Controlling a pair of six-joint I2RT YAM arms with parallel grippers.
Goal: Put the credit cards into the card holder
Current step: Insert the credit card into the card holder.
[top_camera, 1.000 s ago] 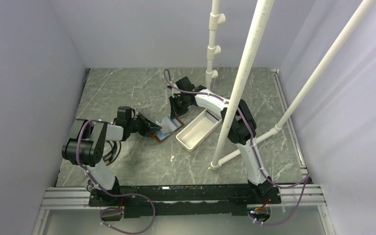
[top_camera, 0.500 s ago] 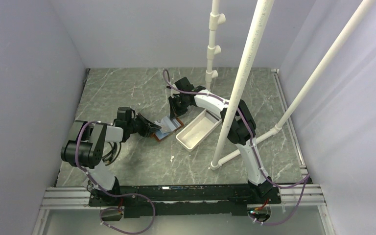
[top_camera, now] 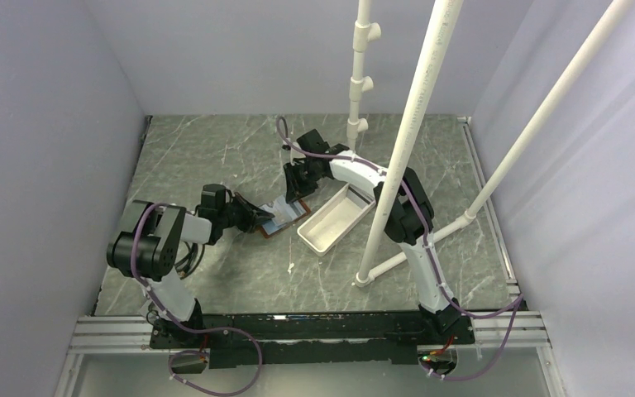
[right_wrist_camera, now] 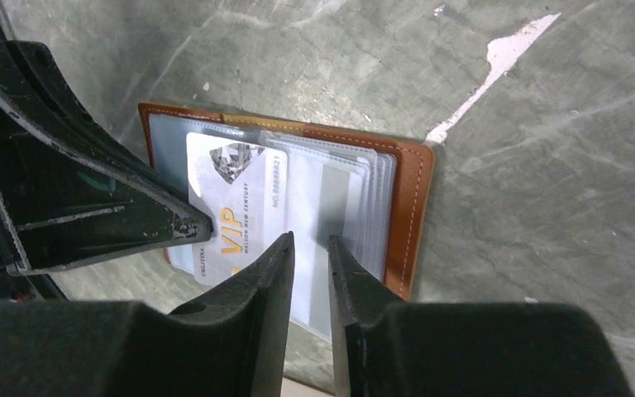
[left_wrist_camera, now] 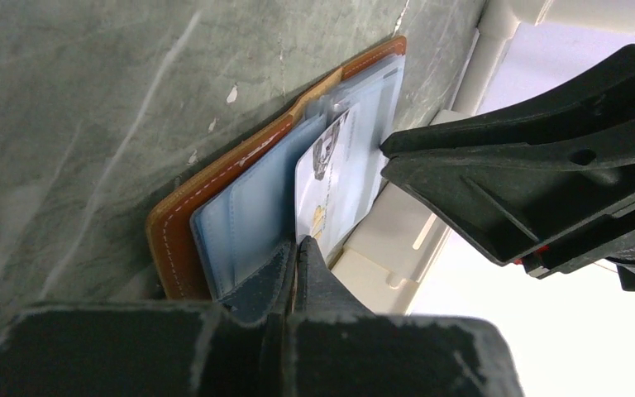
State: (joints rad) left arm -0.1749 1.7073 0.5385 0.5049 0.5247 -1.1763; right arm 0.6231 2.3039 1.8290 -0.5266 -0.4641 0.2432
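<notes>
Only right-wrist view reads VIP card (right_wrist_camera: 236, 192) lettering.

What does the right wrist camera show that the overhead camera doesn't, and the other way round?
Only the right wrist view: the letters VIP printed on the white plastic card, the stacked clear plastic sleeves and the light stitching.
Only the overhead view: the whole left arm and right arm, the long white rectangular tray and the white pipes.
Both: the open brown leather card holder on the grey marbled table, with the left gripper and right gripper at it.
</notes>
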